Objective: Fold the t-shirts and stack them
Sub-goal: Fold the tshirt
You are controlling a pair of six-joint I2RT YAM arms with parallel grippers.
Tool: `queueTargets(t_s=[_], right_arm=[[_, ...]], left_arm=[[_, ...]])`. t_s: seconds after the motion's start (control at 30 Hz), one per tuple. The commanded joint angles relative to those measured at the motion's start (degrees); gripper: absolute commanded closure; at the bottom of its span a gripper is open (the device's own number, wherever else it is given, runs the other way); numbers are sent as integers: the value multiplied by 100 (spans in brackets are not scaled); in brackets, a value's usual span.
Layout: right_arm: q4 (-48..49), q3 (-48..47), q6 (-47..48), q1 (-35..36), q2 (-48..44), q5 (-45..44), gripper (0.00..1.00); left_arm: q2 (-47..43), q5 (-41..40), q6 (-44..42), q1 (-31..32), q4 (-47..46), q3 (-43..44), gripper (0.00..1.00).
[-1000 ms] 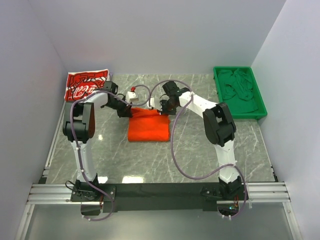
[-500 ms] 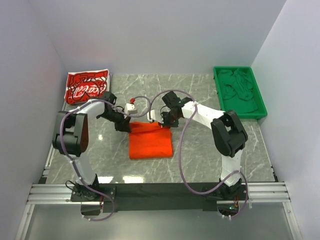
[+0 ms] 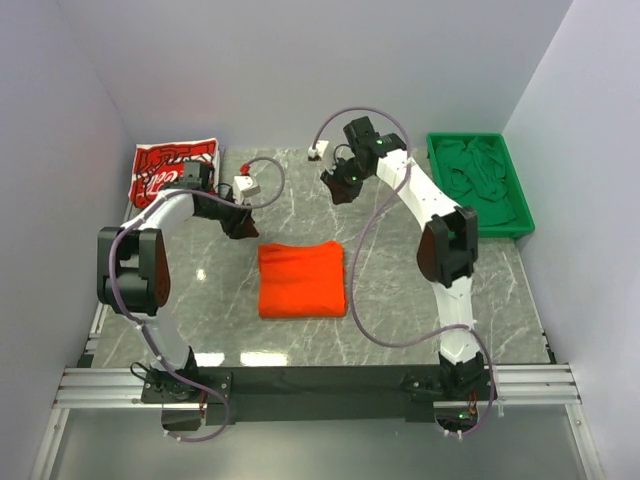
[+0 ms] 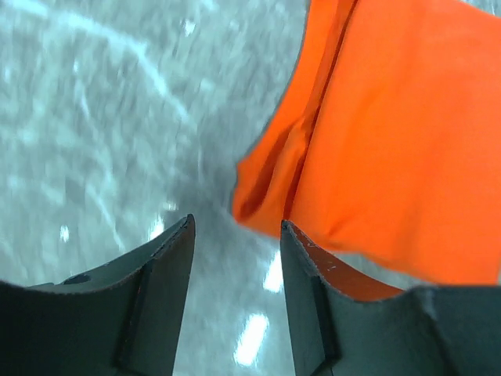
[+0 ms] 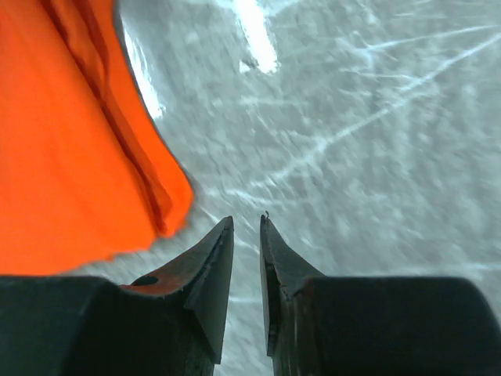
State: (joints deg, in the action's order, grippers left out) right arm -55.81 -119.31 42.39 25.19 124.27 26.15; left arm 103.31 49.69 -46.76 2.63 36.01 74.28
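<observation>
The orange t-shirt [image 3: 302, 279] lies folded to a compact, near-square packet at the middle of the table [image 3: 420, 300], its layered edge showing in both wrist views. The red t-shirt [image 3: 173, 169] rests folded at the far left corner, well apart from it. The left gripper [image 4: 236, 223] hangs just beyond the packet's far left corner, jaws parted and empty. The right gripper [image 5: 246, 219] is higher and further back, fingers drawn almost together on nothing. We judge folding of this garment complete and stacking next. To do it well, we should pinch every layer at two corners of one edge, lift both arms evenly so the fold does not spill, and lay the packet squarely on the red one. The green tray [image 3: 488, 232] at the right holds a crumpled green garment, still to be folded.
</observation>
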Motion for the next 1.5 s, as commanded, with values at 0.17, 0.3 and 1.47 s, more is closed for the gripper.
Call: queueTargets(t_s=[0.17,0.3,1.47], right_arm=[[-528,-1086,-1610,144,1275,1542,73],[-167,-814,-2050,197,1433,1814,69],[-650,637,-1524,610,1741,2597,91]], left_arm=[[-136,-328,1,1107,-894,-19,47],[5,-592,-227,1590,-982,-133,47],[-548,-1014,-157,2584,-736,-590,96]])
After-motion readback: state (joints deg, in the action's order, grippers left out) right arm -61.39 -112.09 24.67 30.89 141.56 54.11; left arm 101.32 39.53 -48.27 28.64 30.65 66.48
